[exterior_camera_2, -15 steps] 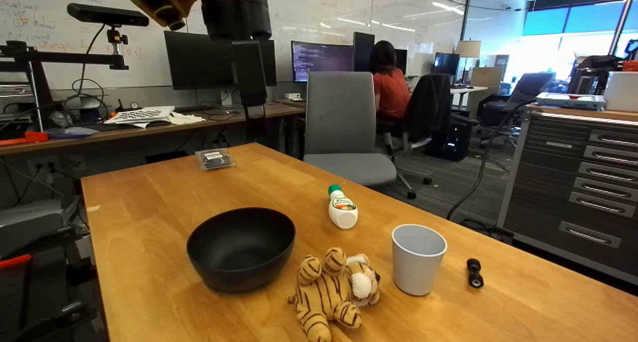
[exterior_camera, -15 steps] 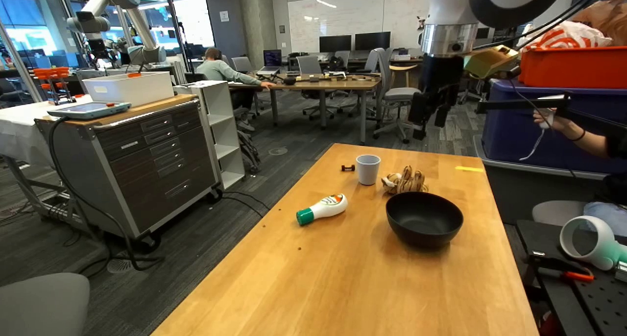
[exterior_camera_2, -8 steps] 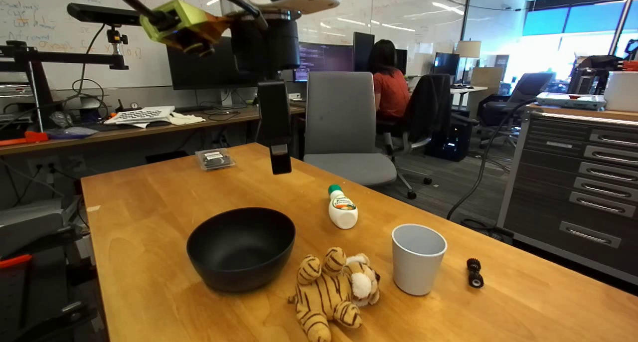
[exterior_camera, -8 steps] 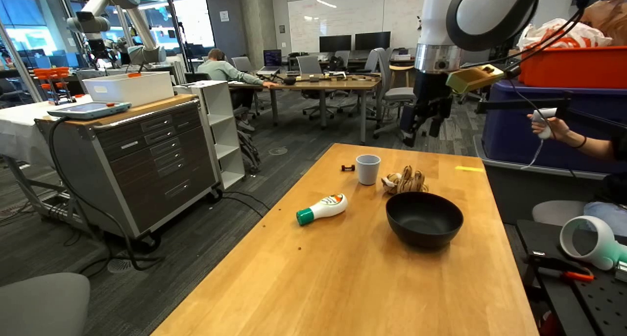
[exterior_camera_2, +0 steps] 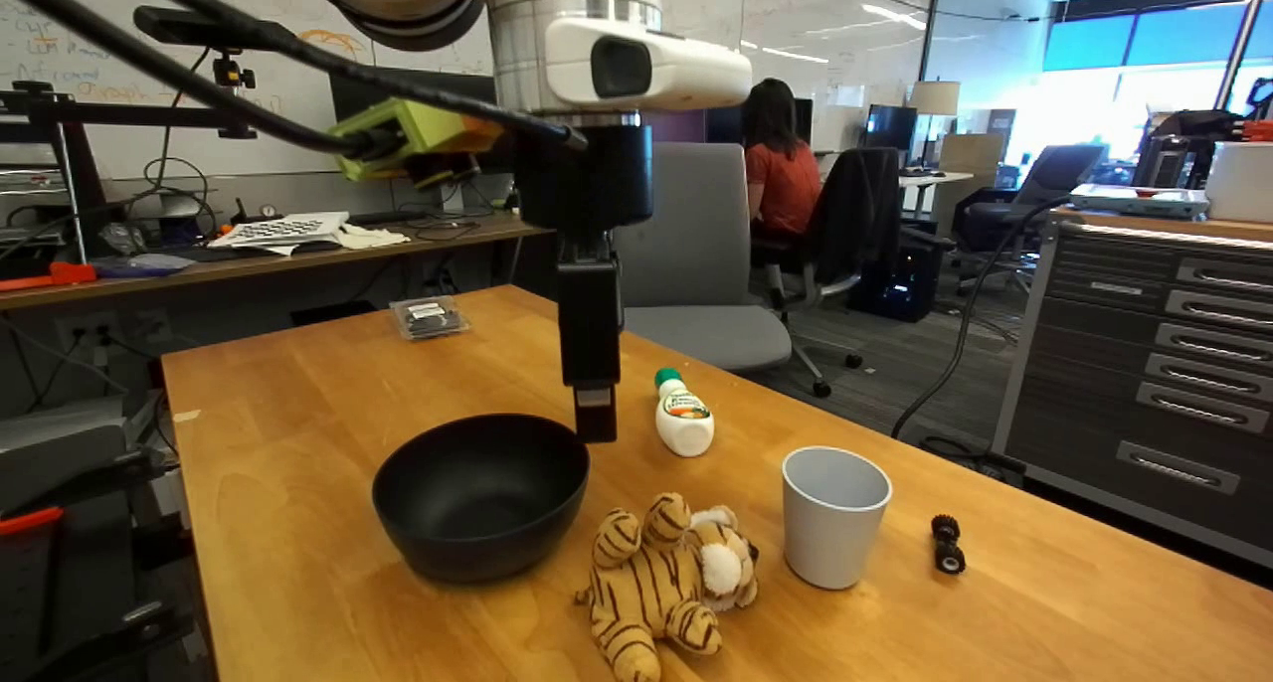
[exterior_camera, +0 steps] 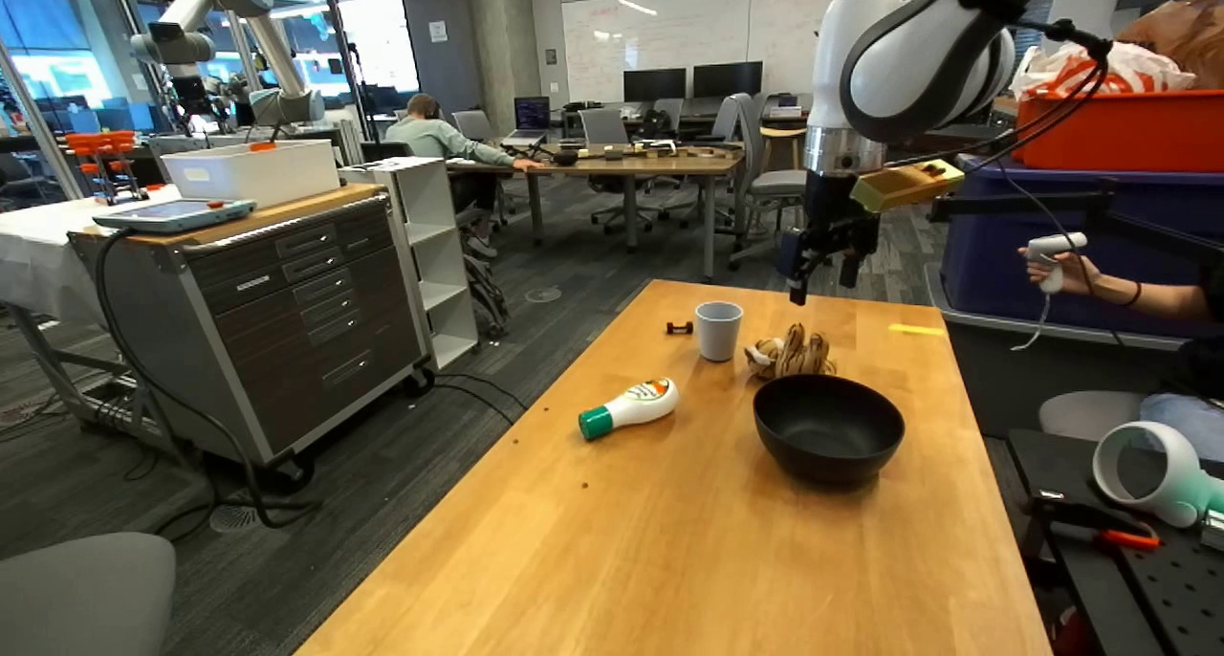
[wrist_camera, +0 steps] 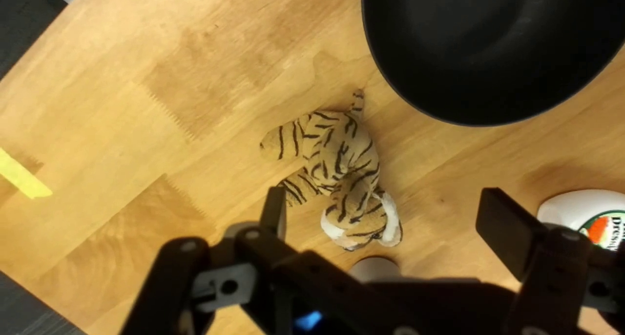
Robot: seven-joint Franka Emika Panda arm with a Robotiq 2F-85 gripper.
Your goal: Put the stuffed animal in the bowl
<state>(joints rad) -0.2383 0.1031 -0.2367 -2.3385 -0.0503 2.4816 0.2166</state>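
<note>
— Left to right, what do we see on our light-brown wooden table (exterior_camera: 669, 541)?

— In an exterior view, a green-capped white bottle (exterior_camera: 628, 408) lies on its side by the left edge; toward the far left corner, a small black dumbbell (exterior_camera: 680, 329) and an upright, pale grey cup (exterior_camera: 719, 333)

— And our tan striped plush tiger (exterior_camera: 792, 355)?

— Lying on the table just beside the round black bowl (exterior_camera: 829, 438), between it and the cup

— The black two-fingered gripper (exterior_camera: 823, 290)?

— We find it raised above the table, seen against the far edge, its fingers (wrist_camera: 503, 222) spread well apart; near the far right corner sits yellow tape (exterior_camera: 915, 330)
</note>
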